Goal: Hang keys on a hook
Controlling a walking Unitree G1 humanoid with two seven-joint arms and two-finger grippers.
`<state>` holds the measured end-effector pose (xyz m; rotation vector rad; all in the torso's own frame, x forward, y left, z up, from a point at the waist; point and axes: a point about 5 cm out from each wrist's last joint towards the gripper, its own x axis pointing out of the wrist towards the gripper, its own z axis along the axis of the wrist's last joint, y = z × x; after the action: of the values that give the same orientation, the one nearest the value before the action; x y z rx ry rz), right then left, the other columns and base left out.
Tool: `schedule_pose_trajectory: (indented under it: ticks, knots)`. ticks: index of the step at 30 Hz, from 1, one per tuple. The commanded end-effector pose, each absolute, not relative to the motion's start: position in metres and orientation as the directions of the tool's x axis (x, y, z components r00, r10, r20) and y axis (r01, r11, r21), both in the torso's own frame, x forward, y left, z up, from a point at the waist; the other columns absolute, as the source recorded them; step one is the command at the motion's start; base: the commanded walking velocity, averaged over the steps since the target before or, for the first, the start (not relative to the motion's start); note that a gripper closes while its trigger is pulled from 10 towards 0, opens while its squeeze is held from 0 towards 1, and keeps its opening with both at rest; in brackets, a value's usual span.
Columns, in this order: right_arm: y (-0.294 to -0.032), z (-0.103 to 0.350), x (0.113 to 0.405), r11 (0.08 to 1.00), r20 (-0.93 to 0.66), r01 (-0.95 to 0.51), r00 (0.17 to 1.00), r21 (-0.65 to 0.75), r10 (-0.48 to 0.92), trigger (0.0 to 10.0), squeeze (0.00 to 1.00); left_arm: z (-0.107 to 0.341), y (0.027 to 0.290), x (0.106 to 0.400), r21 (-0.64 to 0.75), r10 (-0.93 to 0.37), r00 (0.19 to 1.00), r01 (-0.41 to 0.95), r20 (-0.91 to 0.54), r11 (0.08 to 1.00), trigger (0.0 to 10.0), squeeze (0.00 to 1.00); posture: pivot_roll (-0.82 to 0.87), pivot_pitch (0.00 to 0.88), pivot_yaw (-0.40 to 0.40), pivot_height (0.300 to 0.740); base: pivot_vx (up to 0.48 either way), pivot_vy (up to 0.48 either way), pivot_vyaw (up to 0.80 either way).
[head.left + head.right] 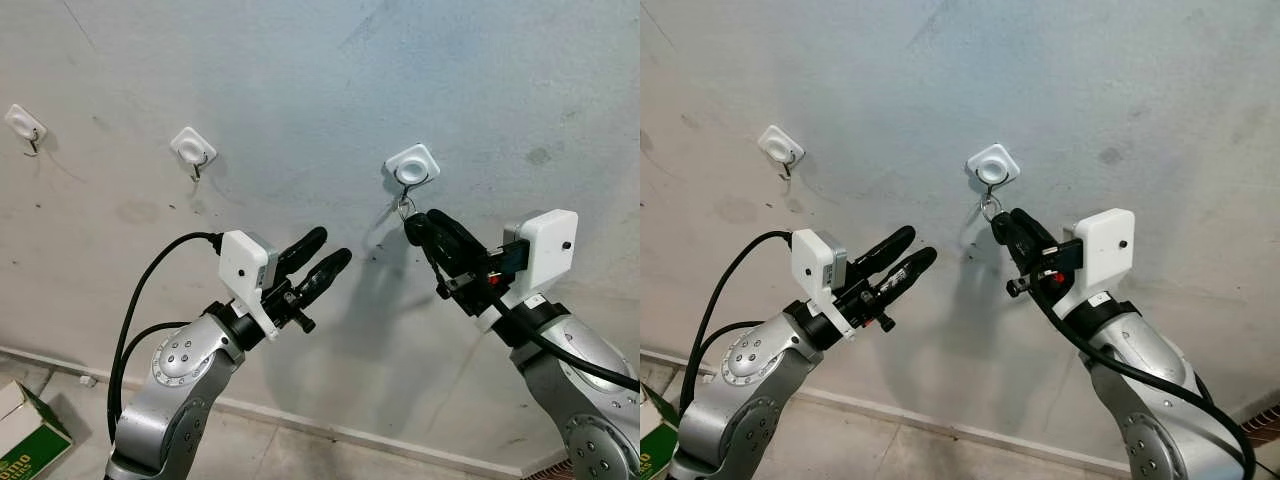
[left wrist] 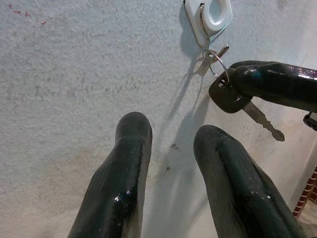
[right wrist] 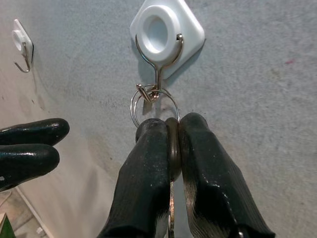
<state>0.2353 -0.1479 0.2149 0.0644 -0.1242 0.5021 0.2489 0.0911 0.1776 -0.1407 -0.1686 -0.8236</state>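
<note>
Rough grey plaster wall point(image 1: 300, 80) forms the work surface, with three white stick-on hooks in a row. The right gripper point(image 3: 171, 148) pinches the black head of the key point(image 2: 228, 94) directly below the rightmost hook point(image 3: 157, 74); its fingers are closed flat on that head. The key ring point(image 3: 154, 106) sits just above the fingertips and appears to be threaded over the hook's upturned tip, though full seating cannot be confirmed.

Procedure, as judged: ease the key slightly down along the wall until the ring bears on the bottom of the hook's curve, then part the fingers and retract straight back from the wall. Avoid lifting, which could carry the ring off the tip.

The key's long axis runs from the ring downward and away from the hook, blade trailing past the fingers.

The left gripper point(image 1: 318, 262) stands to the side with fingers apart, holding nothing.
</note>
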Motion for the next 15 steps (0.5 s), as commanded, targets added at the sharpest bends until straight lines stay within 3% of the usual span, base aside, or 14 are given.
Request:
schedule_pose_trajectory:
  ticks: [1,15]
  knots:
    - [-0.15,0.214,0.237,0.886,0.133,-0.463,0.879,0.021,0.457,10.0,0.0,0.18,0.091,0.249,-0.04,-0.718,0.664,0.739,0.207,0.672,10.0,0.0,-0.14,0.044,0.04,0.74,0.0,0.0,0.0]
    - [-0.142,0.211,0.248,0.897,0.13,-0.423,0.889,-0.13,0.439,10.0,0.0,0.179,0.089,0.249,-0.04,-0.718,0.665,0.739,0.204,0.673,10.0,0.0,-0.13,0.045,0.031,0.74,0.0,0.0,0.0]
